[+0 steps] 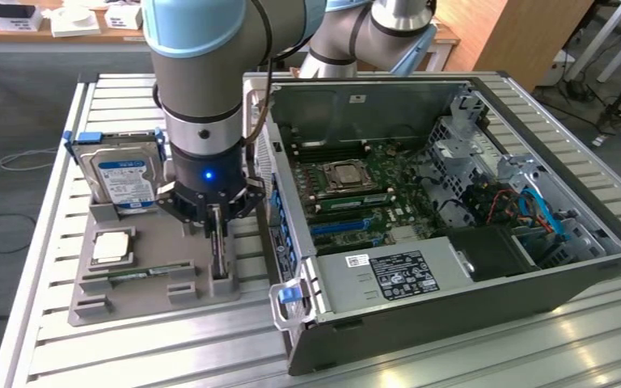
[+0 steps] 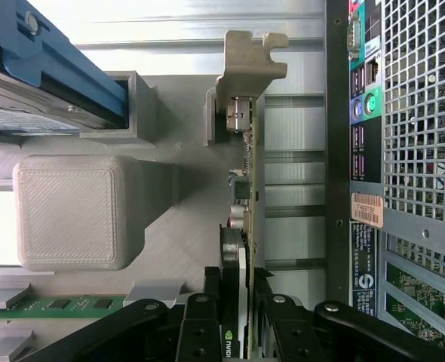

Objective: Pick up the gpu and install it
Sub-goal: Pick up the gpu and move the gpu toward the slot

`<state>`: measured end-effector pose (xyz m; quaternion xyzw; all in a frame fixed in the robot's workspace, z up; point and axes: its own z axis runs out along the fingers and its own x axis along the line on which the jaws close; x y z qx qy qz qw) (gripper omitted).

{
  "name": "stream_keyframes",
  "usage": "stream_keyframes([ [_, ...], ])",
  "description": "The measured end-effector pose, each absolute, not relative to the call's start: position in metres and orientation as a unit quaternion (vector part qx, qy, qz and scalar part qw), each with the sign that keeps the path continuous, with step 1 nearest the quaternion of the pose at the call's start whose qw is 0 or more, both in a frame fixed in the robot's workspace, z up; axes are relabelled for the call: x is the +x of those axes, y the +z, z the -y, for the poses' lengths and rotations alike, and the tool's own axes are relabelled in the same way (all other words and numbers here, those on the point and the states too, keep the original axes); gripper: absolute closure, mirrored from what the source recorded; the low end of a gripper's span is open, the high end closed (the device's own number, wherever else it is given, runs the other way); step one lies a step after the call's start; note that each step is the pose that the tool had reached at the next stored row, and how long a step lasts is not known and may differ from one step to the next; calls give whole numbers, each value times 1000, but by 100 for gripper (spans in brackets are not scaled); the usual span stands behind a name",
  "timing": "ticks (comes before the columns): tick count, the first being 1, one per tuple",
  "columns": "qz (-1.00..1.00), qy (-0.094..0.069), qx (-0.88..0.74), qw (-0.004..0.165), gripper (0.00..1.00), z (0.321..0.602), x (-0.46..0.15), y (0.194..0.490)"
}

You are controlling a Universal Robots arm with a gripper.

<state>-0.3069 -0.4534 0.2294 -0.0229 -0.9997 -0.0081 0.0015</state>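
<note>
The gpu (image 1: 217, 257) stands on edge in a slot of the grey printed holder (image 1: 171, 293), just beside the open computer case (image 1: 397, 311). In the wrist view the gpu (image 2: 243, 219) appears edge-on, its silver end bracket (image 2: 247, 64) at the far end. My gripper (image 1: 216, 220) is directly above the card, and its black fingers (image 2: 206, 320) press against both faces of it. My gripper (image 2: 237, 328) is shut on the gpu, which still sits in the holder.
On the same holder are a hard drive (image 1: 125, 174) with a blue-white label, a processor (image 1: 111, 246) and a green RAM stick (image 1: 133, 275). The case's motherboard (image 1: 354, 194) lies exposed. The case's perforated rear panel (image 2: 422, 151) is close beside the card.
</note>
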Motion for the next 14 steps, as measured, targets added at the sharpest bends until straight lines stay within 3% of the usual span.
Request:
stream_keyframes([
  [14, 1000, -8, -23, 1, 73, 453, -307, 239],
])
